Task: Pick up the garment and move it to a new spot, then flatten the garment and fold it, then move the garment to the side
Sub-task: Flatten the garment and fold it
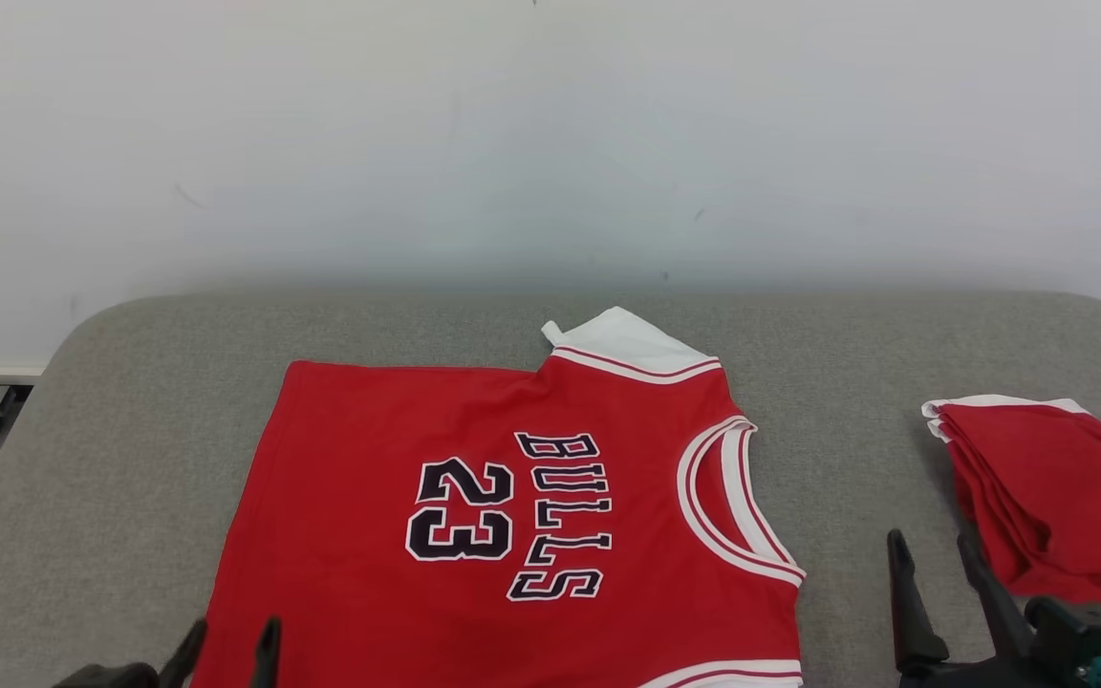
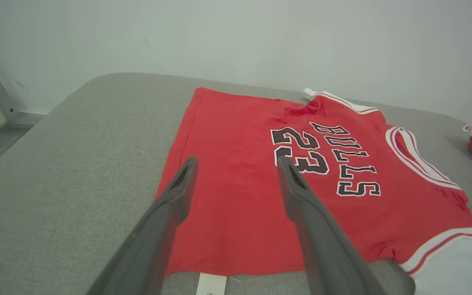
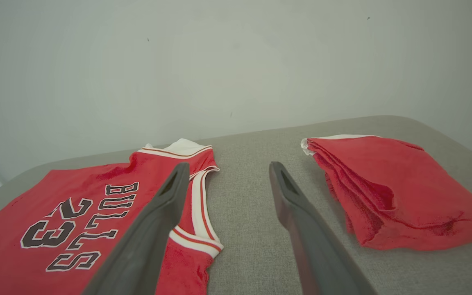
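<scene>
The garment (image 1: 512,506) is a red jersey with white sleeves and trim, printed "BULLS 23", lying flat on the grey table with its neck opening toward the right. It also appears in the left wrist view (image 2: 260,184) and the right wrist view (image 3: 76,221). My left gripper (image 1: 230,638) is open at the jersey's near left hem, its fingers (image 2: 178,192) hovering over the red cloth. To the right of the jersey's collar my right gripper (image 1: 933,549) stands open above bare table, nothing between its fingers (image 3: 166,196).
A folded red cloth pile (image 1: 1047,492) with a white edge lies at the right side of the grey padded table (image 1: 130,430), close to my right gripper; the right wrist view has it too (image 3: 387,188). A pale wall runs behind. The table's left edge drops to the floor.
</scene>
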Robot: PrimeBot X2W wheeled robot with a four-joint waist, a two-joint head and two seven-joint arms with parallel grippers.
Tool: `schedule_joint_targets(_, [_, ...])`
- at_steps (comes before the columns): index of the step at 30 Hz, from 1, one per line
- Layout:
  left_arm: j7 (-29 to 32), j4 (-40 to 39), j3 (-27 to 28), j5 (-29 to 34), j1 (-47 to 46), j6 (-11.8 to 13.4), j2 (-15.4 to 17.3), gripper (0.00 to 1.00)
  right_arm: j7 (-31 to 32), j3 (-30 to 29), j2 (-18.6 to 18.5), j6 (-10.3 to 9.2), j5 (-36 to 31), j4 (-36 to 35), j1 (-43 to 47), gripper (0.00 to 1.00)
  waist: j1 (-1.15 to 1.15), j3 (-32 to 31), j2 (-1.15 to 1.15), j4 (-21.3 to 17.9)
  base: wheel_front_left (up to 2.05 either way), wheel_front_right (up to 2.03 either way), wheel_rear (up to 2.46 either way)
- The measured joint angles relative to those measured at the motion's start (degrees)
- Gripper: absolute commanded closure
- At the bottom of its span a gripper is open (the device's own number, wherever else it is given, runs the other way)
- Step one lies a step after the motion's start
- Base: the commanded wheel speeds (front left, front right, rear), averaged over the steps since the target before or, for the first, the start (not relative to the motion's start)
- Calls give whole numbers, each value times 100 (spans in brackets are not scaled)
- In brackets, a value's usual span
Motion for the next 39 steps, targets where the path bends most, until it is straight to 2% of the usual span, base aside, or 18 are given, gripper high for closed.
schedule_joint_targets(11, [1403,1257,-60,-576,29,-55,221,0,1249,530,65,-10,-42,314,127,0,0,89,0,41,0,0,0])
schedule_joint_targets(17, [2037,1829,-96,-504,-206,-48,389,0,2109,839,170,-25,-27,560,361,0,0,143,0,-8,0,0,0])
schedule_joint_targets(21, [2363,2197,-218,-323,-637,-43,361,0,2540,973,234,-32,-34,676,525,0,0,214,0,-10,0,0,0])
schedule_joint_targets(28, [2498,2555,-225,-244,-893,1,207,0,2952,1203,423,-53,-99,671,478,0,0,284,0,-57,0,0,0])
schedule_joint_targets(39, [2581,2917,-256,-216,-1077,0,266,0,3392,1278,456,-58,-274,712,485,0,0,337,0,-53,0,0,0])
